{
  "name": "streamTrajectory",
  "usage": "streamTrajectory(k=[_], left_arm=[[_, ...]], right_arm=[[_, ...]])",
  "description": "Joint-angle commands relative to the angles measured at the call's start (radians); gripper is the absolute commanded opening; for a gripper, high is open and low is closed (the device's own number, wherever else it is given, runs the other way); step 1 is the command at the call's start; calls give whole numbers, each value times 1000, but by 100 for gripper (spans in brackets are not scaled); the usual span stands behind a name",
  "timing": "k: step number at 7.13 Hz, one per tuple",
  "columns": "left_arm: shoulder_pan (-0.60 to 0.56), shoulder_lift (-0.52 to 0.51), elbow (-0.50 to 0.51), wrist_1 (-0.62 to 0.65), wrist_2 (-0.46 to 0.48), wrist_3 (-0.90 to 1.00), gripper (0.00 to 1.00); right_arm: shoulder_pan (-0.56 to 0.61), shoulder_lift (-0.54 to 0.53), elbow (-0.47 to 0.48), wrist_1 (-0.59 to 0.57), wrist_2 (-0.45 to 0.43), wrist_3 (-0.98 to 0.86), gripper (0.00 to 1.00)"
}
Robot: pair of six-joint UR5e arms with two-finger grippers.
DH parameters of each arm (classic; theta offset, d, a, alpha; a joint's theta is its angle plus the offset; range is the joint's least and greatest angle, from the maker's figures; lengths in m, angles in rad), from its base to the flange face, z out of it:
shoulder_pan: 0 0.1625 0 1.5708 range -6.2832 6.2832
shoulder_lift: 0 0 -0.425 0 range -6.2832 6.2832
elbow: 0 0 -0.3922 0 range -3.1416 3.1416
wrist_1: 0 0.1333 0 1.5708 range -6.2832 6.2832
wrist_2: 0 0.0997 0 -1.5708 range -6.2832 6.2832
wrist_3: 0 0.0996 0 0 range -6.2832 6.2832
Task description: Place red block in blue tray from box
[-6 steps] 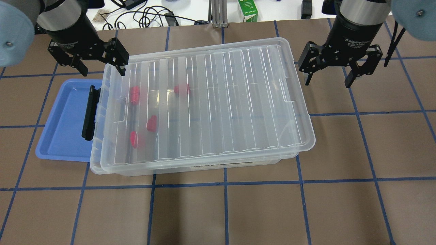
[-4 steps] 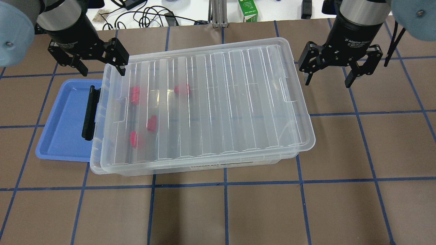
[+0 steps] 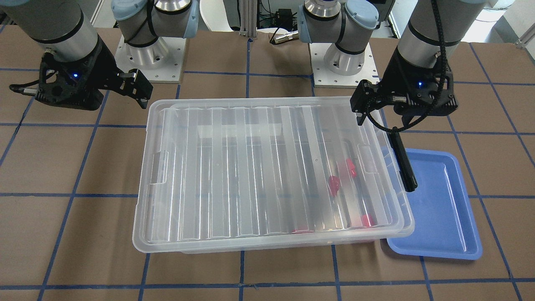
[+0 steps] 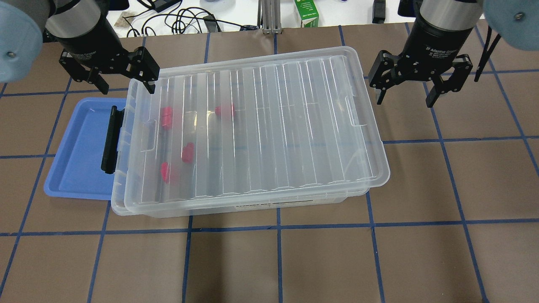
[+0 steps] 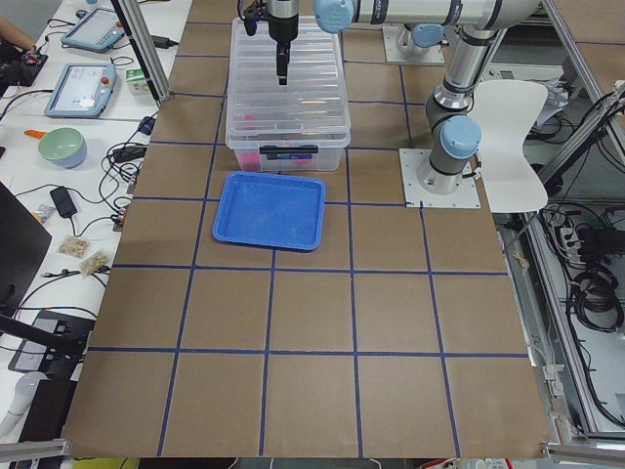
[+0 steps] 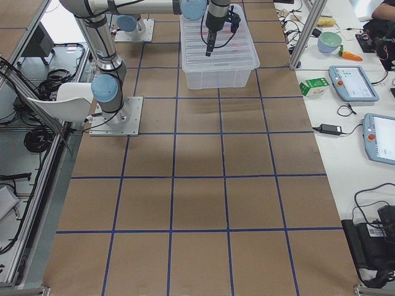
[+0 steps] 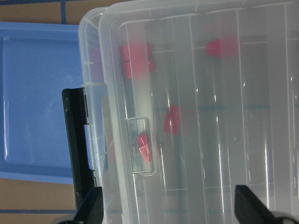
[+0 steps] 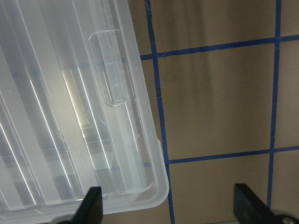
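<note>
The box (image 4: 261,126), clear with its ribbed lid on, lies across the middle of the table. Several red blocks (image 4: 167,117) show blurred through the lid at its left end, also in the left wrist view (image 7: 171,120). The blue tray (image 4: 80,147) lies on the table against the box's left end, partly under its rim, with nothing in it. My left gripper (image 4: 127,89) is open above the box's far left corner. My right gripper (image 4: 404,101) is open above bare table just past the box's far right corner, holding nothing.
A black latch handle (image 4: 110,141) sticks out from the box's left end over the tray. A green carton (image 4: 306,12) and cables (image 4: 185,19) lie beyond the table's far edge. Blue tape lines grid the brown tabletop (image 4: 421,252).
My right gripper has not moved. The left gripper, box, tray and blocks have not moved.
</note>
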Motion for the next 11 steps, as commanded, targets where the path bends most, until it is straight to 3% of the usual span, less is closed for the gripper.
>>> streamTrajectory(k=[1, 3, 4, 11], left_arm=[[0, 2, 0, 0, 1, 0, 100], [0, 0, 0, 0, 1, 0, 100], [0, -2, 0, 0, 1, 0, 100], [0, -3, 0, 0, 1, 0, 100]], right_arm=[[0, 0, -9, -10, 0, 0, 100], [0, 12, -2, -25, 5, -5, 100], [2, 38, 1, -112, 0, -9, 100], [9, 210, -2, -208, 5, -15, 100]])
